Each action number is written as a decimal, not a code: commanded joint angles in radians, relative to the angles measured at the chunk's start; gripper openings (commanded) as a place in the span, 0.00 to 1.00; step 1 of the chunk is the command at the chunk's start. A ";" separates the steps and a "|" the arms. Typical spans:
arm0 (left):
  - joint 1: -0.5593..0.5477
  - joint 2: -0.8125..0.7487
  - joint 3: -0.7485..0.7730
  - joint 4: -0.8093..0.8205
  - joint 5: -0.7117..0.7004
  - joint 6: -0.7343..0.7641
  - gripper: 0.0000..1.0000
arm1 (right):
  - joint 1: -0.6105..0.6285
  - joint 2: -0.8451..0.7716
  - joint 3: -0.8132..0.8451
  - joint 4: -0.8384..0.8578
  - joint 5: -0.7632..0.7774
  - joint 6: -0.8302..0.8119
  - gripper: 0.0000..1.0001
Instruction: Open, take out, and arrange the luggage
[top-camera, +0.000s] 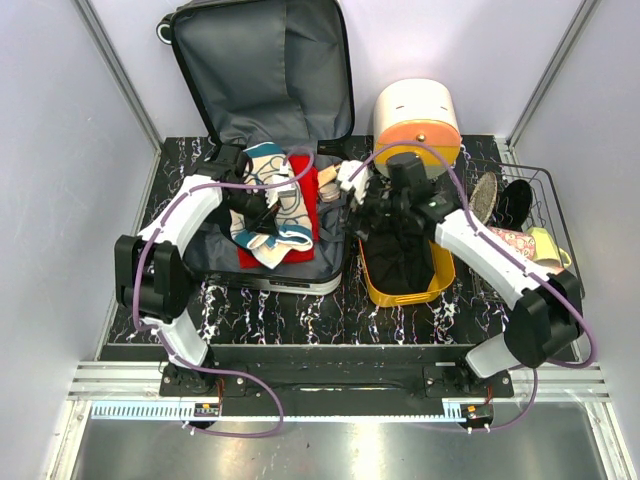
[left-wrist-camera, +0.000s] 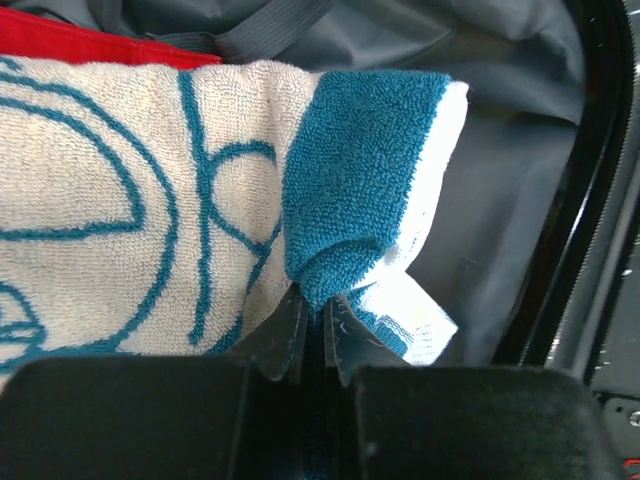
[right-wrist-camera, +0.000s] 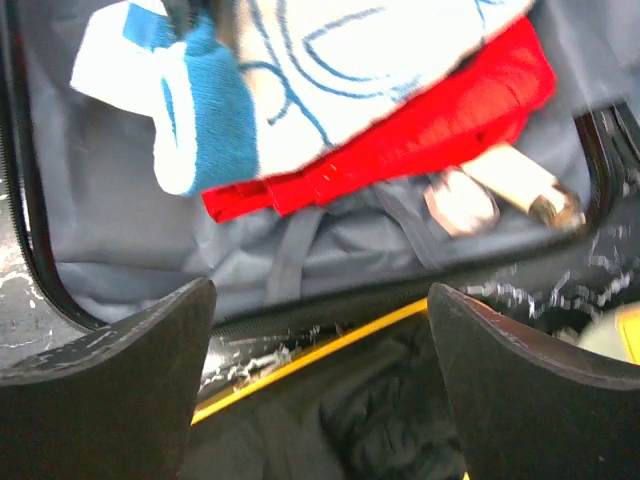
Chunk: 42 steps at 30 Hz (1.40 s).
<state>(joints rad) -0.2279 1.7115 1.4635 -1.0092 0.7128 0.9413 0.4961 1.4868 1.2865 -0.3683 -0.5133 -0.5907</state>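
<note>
The marbled table (top-camera: 300, 310) is carrying the suitcase (top-camera: 265, 70), which is lying open on its left half with the lid standing up at the back. A yellow tray (top-camera: 445, 275) is sitting just beside it. The left fingers (left-wrist-camera: 275, 345) are clamping the blue corner of a towel (left-wrist-camera: 120, 200) inside the case. The right fingers (right-wrist-camera: 120, 350) are hanging wide apart over the case's right edge.

Lab robot cell: plain white walls (top-camera: 50, 150), aluminium frame struts (top-camera: 120, 76).
</note>
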 joint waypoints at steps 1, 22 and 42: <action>0.039 0.063 0.090 -0.132 0.163 0.005 0.00 | 0.114 -0.008 -0.073 0.207 0.025 -0.157 0.98; 0.068 0.105 0.187 -0.289 0.266 0.085 0.00 | 0.351 0.313 -0.036 0.631 0.249 -0.466 0.76; 0.254 -0.384 0.189 0.038 0.151 -0.440 0.97 | 0.340 -0.170 0.106 0.282 0.358 -0.186 0.00</action>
<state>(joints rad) 0.0231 1.4403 1.7233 -1.0939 0.9081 0.6353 0.8375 1.4639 1.2980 0.0505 -0.2161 -0.8398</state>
